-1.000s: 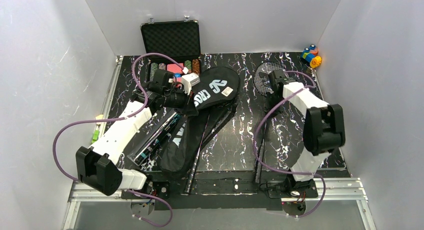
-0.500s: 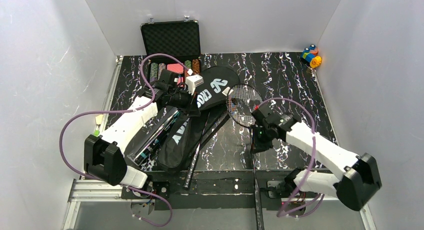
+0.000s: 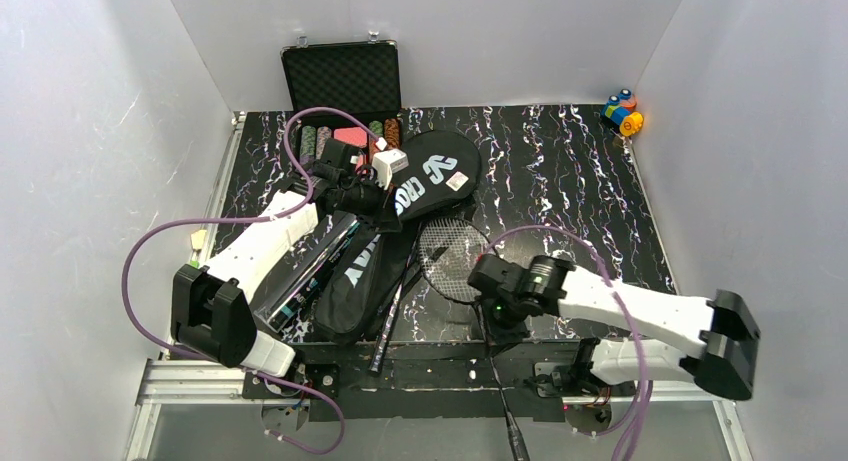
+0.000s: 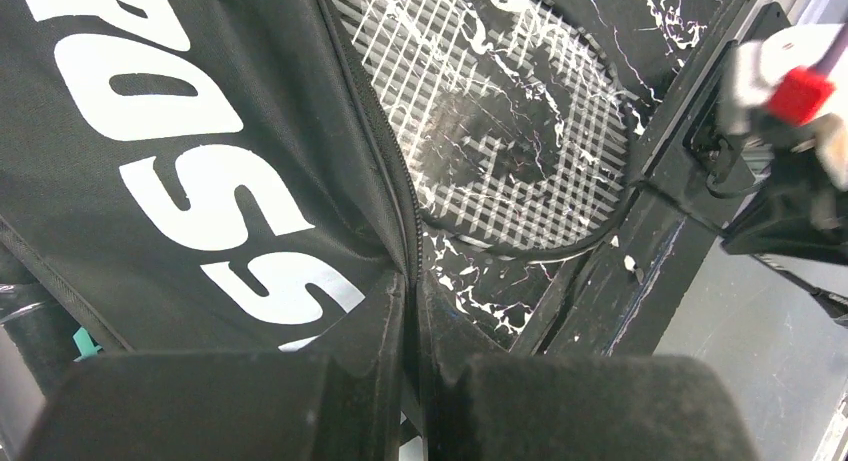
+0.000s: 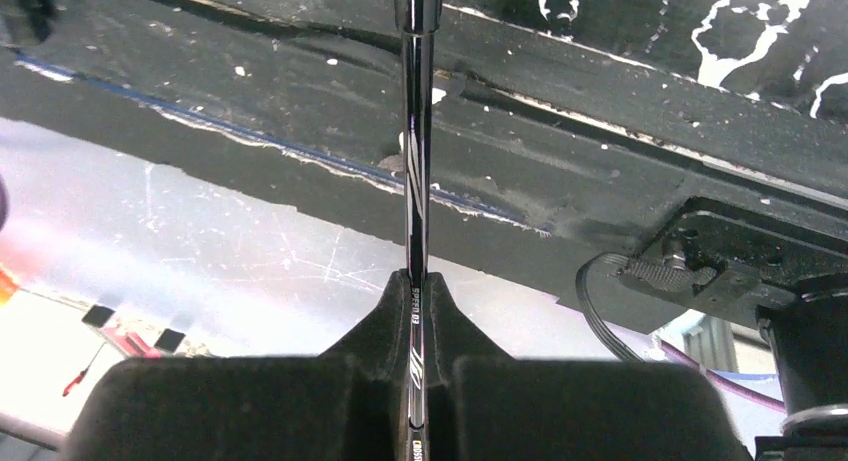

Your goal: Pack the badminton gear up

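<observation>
Pinching the zip edge of the black CROSSWAY bag point(image 3: 432, 173), the left claw point(image 3: 388, 213) sits left of centre in the top view with its fingers pressed together on the fabric. In the left wrist view the zip seam runs straight down between the closed black pads point(image 4: 560, 411), with the white lettering spread across the left half of that frame. The bag lies slanted on the table point(image 3: 580, 181), its wide end at upper centre and its narrow end toward the lower left.

The right claw point(image 3: 486, 309) is at lower centre, clamped on the thin shaft of a racket point(image 3: 448, 256). The right wrist view shows the shaft gripped between the two fingers point(image 5: 500, 401) and running up to the top of the frame. The racket's strung head is at the centre of the top view, just right of the bag's lower part. Its handle points past the table's near edge toward the bottom of the frame. Whether the head touches the table cannot be told.

A second racket point(image 3: 385, 336) shows its shaft and handle along the bag's right side; its head is hidden. The long tube point(image 3: 310, 276) with teal print lies slanted left of the bag, partly under the left arm.

An open case of poker chips point(image 3: 340, 79) stands at the upper left, and toy blocks point(image 3: 621, 111) sit in the upper right corner.
</observation>
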